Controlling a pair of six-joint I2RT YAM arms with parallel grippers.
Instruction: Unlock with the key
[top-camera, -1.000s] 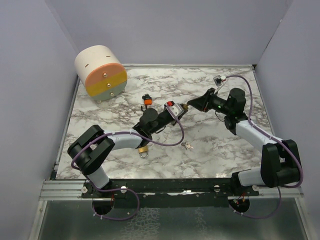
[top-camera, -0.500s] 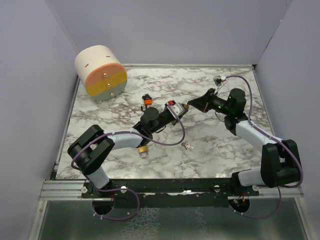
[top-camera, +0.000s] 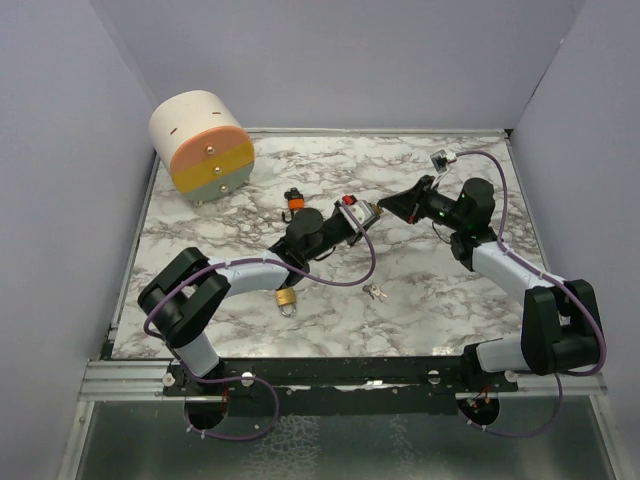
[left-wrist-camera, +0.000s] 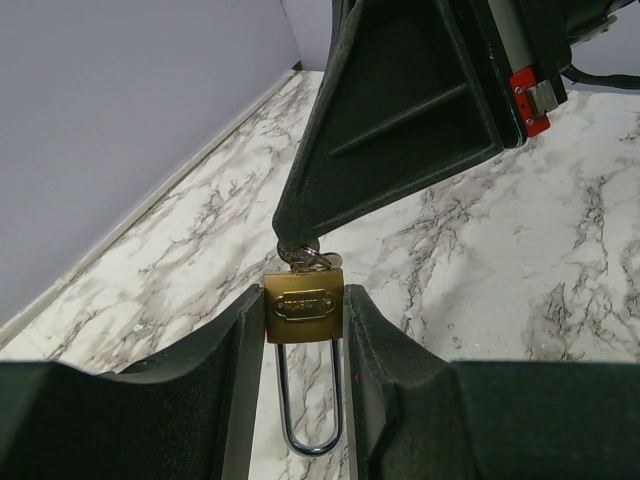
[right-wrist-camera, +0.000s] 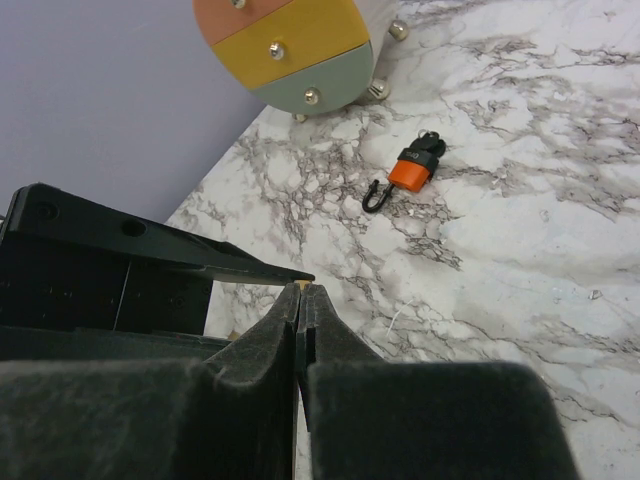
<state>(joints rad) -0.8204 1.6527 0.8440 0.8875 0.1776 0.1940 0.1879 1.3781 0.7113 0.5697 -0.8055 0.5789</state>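
The table (top-camera: 450, 300) has a white marble pattern run through with grey veins. Plain lavender-grey walls (top-camera: 350, 60) close it in at the back and on both sides. In the far left corner a round cabinet (top-camera: 203, 145) sits close to the wall, its face banded pink, yellow and pale green, with small metal knobs.

Over the middle of the table the left jaws pinch the brass padlock (left-wrist-camera: 303, 303) by its two edges, with the shackle pointing back toward the wrist camera. The right jaws are pressed together on the key (left-wrist-camera: 308, 260), which meets the end of the padlock's body.

On the marble, an orange padlock (right-wrist-camera: 410, 172) lies between the cabinet and the arms. A second brass padlock (top-camera: 287, 298) lies beside the left forearm. A small bunch of keys (top-camera: 375, 292) rests to its right, apart from it.
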